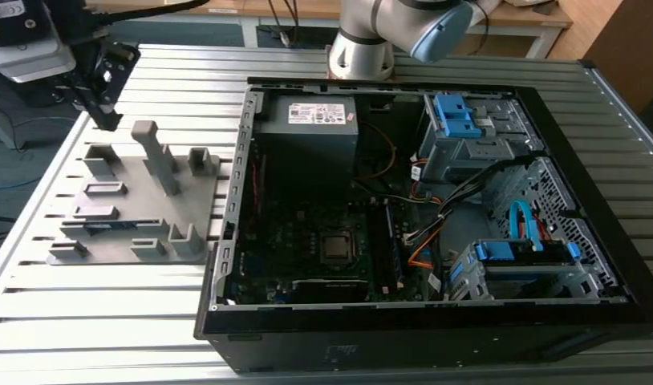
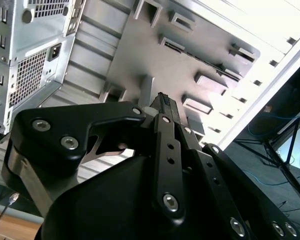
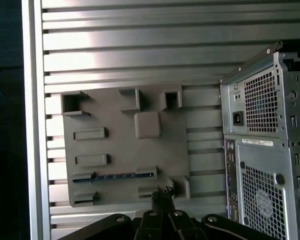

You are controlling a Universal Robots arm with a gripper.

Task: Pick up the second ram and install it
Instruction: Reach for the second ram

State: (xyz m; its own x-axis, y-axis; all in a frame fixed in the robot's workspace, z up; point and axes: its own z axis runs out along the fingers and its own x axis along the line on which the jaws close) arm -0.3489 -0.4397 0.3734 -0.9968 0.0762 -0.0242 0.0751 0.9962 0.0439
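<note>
Second ram sits on edge in a slot of the grey holder tray on the counter, beside the computer case; the top edge is likely left exposed for pinching. Tool hovers over the tray, fingers closed, empty.

Gripper tilted downward, its fingers closed together, silver-grey arm upright well behind it.

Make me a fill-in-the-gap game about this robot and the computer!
The slim blue-green memory strip lies in a slot of the ___ plastic holder.
The black pincer hangs above that holder, holding ___.
The black metal computer case lies with its side ___.
Missing words: grey, nothing, open.
</note>
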